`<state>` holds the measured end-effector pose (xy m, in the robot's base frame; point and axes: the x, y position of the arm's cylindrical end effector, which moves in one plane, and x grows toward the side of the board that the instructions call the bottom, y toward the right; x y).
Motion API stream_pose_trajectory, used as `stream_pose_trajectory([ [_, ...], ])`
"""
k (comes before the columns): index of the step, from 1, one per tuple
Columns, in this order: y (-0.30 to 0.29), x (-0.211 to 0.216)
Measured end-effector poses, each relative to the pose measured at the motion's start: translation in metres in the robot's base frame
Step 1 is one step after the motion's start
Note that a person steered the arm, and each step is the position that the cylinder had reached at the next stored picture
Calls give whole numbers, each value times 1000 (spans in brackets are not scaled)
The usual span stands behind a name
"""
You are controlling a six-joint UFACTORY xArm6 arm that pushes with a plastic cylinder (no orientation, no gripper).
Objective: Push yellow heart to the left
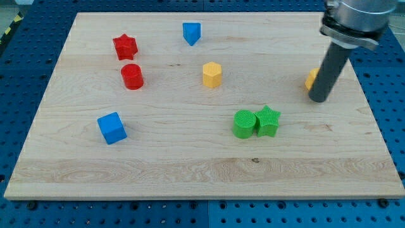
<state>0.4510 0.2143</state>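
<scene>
The yellow heart (311, 78) lies near the board's right edge and is mostly hidden behind my rod; only a small yellow-orange sliver shows on the rod's left side. My tip (318, 99) rests on the board just right of and below that sliver, touching or nearly touching it. A yellow hexagon block (212, 74) sits near the board's middle, well to the left of the tip.
A red star (124, 46) and red cylinder (132, 76) lie at upper left. A blue block (191, 32) sits at top centre, a blue cube (112, 127) at lower left. A green cylinder (243, 123) and green star (268, 120) touch below centre.
</scene>
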Motion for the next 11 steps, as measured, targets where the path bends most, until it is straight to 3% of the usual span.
stream_pose_trajectory([
  [1, 18, 13],
  [3, 65, -24],
  [7, -49, -45],
  [9, -71, -23],
  [10, -128, -23],
  [11, -135, -11],
])
